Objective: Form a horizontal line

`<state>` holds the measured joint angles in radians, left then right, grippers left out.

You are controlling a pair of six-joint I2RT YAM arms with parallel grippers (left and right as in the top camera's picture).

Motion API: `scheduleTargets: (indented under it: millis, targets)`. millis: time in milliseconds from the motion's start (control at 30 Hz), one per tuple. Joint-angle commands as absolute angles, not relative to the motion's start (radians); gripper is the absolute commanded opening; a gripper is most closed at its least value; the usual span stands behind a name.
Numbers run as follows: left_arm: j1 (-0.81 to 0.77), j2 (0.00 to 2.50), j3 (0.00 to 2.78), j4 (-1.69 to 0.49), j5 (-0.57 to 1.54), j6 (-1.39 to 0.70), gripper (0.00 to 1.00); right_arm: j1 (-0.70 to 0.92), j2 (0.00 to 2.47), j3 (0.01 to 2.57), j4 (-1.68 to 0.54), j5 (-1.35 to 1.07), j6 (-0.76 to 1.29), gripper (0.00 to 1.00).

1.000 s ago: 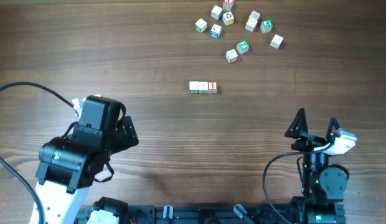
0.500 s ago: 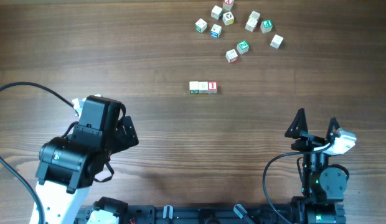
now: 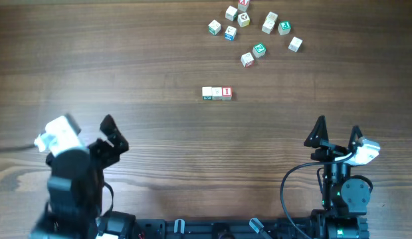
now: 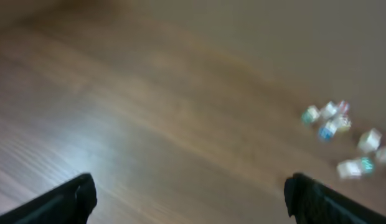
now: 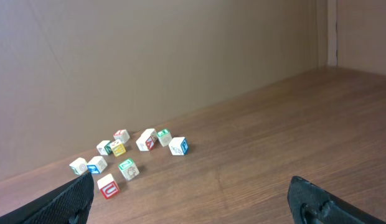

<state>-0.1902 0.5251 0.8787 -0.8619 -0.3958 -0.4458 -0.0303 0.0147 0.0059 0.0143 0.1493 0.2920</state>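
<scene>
**At mid-table a three-block row stood, both grippers empty**

Near the middle of the table [image 3: 159, 53], the row of three blocks [image 3: 216, 93] lay side by side, touching, in a line running across the overhead view. Bare wood surrounded it on every side, with wide open room between it and both arms.

Toward the far edge, on the right arm's side, the loose blocks [image 3: 252, 30] sat scattered in a cluster of about ten. They were well apart from the row, most with small gaps between them. One was cut off by the upper edge of the overhead view. From the right wrist camera the same cluster lay close to where the tabletop met the wall [image 5: 149, 62].

The left gripper [image 4: 190, 190] hung over the near left part of the table, its jaws spread wide with nothing between them. Its wrist view was blurred, though the loose blocks showed faintly far off. The right gripper [image 3: 337, 126] was at the near right, also spread wide and holding nothing. Clear wood stretched ahead of it up to the cluster. Both grippers were well apart from the row and from each other.
</scene>
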Motion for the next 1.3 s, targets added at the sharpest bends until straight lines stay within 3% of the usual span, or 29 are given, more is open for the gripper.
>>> scheduleTargets:
  millis: [0, 200, 467, 1033, 1267]
  targets:
    - [-0.119, 0.321, 0.670, -0.767, -0.356, -0.321, 1.00, -0.039, 0.004, 0.005, 0.020, 0.133, 0.281, 1.00]
    - [-0.041, 0.056, 0.389, -0.577, -0.322, -0.317, 1.00, -0.039, 0.004, 0.005, 0.020, 0.133, 0.281, 1.00]
    - [-0.035, 0.010, 0.168, -0.204, -0.192, -0.266, 1.00, -0.039, 0.004, 0.005, 0.020, 0.133, 0.281, 1.00]
    - [-0.054, 0.003, 0.006, -0.041, -0.157, -0.262, 1.00, -0.039, 0.004, 0.005, 0.020, 0.133, 0.281, 1.00]
    - [-0.055, 0.003, 0.006, -0.068, -0.084, -0.189, 1.00, -0.039, 0.004, 0.005, 0.020, 0.133, 0.281, 0.99]
